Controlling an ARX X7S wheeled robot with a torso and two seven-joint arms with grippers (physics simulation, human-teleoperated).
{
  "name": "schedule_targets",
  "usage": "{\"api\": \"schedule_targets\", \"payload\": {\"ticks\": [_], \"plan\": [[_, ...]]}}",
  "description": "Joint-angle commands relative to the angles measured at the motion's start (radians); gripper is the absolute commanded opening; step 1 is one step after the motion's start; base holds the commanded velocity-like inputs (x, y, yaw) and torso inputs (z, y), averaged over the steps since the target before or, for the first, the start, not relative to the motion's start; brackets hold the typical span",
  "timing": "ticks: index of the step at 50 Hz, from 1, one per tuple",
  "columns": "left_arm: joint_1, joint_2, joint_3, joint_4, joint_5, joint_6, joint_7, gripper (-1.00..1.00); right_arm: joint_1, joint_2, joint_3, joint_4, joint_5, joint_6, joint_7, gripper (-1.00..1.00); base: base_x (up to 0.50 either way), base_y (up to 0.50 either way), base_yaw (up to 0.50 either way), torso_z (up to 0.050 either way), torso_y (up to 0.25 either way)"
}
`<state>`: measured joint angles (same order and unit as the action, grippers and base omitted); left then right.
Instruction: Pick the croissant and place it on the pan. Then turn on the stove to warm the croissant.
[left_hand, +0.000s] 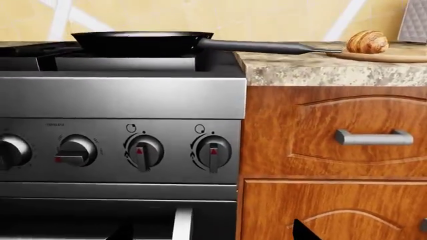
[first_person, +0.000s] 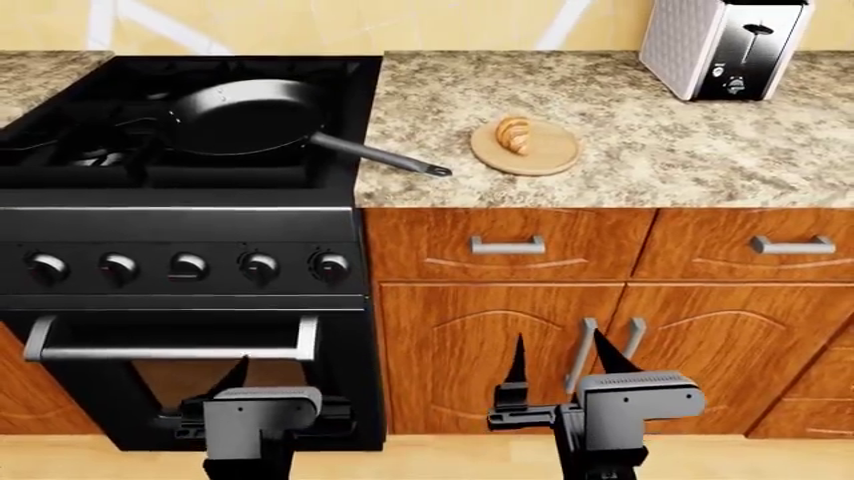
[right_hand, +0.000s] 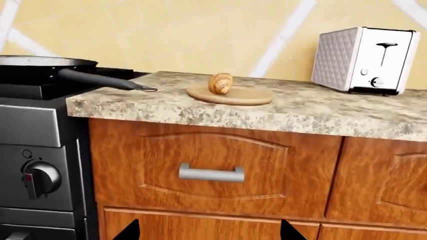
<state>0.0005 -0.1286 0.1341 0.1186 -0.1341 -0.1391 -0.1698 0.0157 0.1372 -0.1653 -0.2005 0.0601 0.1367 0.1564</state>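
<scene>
- Two grippers hang low in front of the kitchen units in the head view: the left gripper (first_person: 240, 385) before the oven door, the right gripper (first_person: 554, 365) before the wooden cabinet doors (first_person: 494, 350).
- The right gripper's dark fingers stand well apart, holding nothing; its wrist view shows both tips spread wide at the lower edge.
- The left gripper shows both fingertips at the lower edge of its wrist view, spread wide; nothing is seen in its grasp.
- The croissant (first_person: 513, 134) lies on a round wooden plate (first_person: 547, 155) on the speckled countertop (first_person: 667, 140), just beside the stove (first_person: 187, 235).
- The pan (first_person: 247, 115) sits on the stove's right-hand burner, empty, its long handle reaching out over the countertop toward the plate without touching it.
- Five knobs (first_person: 258, 266) show in a row on the stove's front panel in the head view.
- A white toaster (first_person: 725, 45) stands at the back of the countertop, well apart from the croissant.
</scene>
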Motion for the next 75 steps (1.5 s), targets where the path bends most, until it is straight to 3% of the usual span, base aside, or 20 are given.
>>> {"api": "schedule_targets", "payload": {"ticks": [1,8,12,13,16,17,20,22,24,25,32,37,49,75], "plan": [[-0.039,-0.042,-0.034,0.255,-0.108,-0.274,-0.011,1.0,0.033,0.049,-0.03,-0.387,0.017,0.387,-0.004,1.0,0.0,0.0,0.0,0.05,0.0],[-0.108,-0.148,-0.041,0.447,-0.199,-0.422,0.069,1.0,0.115,0.062,0.033,-0.678,0.142,0.773,-0.046,1.0,0.0,0.0,0.0,0.05,0.0],[-0.178,-0.202,-0.042,0.534,-0.266,-0.576,0.089,1.0,0.269,0.036,0.102,-0.843,0.254,1.144,-0.051,1.0,0.0,0.0,0.0,0.05,0.0],[-0.202,-0.208,-0.049,0.547,-0.29,-0.629,0.086,1.0,0.308,0.052,0.123,-0.846,0.352,1.191,0.006,1.0,0.0,0.0,0.0,0.05,0.0],[-0.28,-0.225,-0.089,0.601,-0.405,-0.779,0.104,1.0,0.492,0.126,0.276,-0.846,0.802,1.43,0.401,1.0,0.0,0.0,0.0,0.05,0.0],[-0.306,-0.227,-0.109,0.618,-0.449,-0.829,0.107,1.0,0.541,0.176,0.29,-0.795,0.952,1.433,0.551,1.0,0.0,0.0,0.0,0.048,0.0],[-0.36,-0.227,-0.169,0.655,-0.533,-0.886,0.114,1.0,0.717,0.366,0.096,-0.665,1.402,1.268,1.001,1.0,0.0,0.0,0.0,0.023,0.0],[-0.391,-0.238,-0.194,0.667,-0.574,-0.912,0.127,1.0,0.791,0.429,0.001,-0.662,1.702,1.183,1.301,1.0,0.0,0.0,0.0,0.002,0.0],[-0.413,-0.245,-0.228,0.677,-0.622,-0.942,0.133,1.0,0.846,0.473,-0.065,-0.672,2.002,1.122,1.388,1.0,0.0,0.0,0.0,0.0,0.0],[-0.42,-0.249,-0.244,0.68,-0.648,-0.962,0.134,1.0,0.865,0.495,-0.088,-0.682,2.067,1.092,1.404,1.0,0.0,0.0,0.0,0.0,0.0],[-0.497,-0.258,-0.308,0.645,-0.771,-1.104,0.101,1.0,0.93,0.602,-0.173,-0.704,2.098,0.975,1.4,1.0,0.0,0.0,0.0,0.0,0.0],[-0.535,-0.253,-0.323,0.602,-0.82,-1.162,0.088,1.0,0.915,0.631,-0.109,-0.699,2.057,0.948,1.354,1.0,0.0,0.0,0.0,0.0,0.0],[-0.483,-0.272,-0.263,0.564,-0.784,-1.137,0.109,1.0,0.897,0.612,-0.006,-0.635,1.966,0.914,1.248,1.0,0.0,0.0,0.0,0.0,0.0],[-0.566,-0.254,-0.34,0.553,-0.861,-1.142,0.07,1.0,1.065,0.622,-0.149,-0.552,2.075,0.896,1.312,1.0,0.07,0.0,0.0,0.0,0.0]]}}
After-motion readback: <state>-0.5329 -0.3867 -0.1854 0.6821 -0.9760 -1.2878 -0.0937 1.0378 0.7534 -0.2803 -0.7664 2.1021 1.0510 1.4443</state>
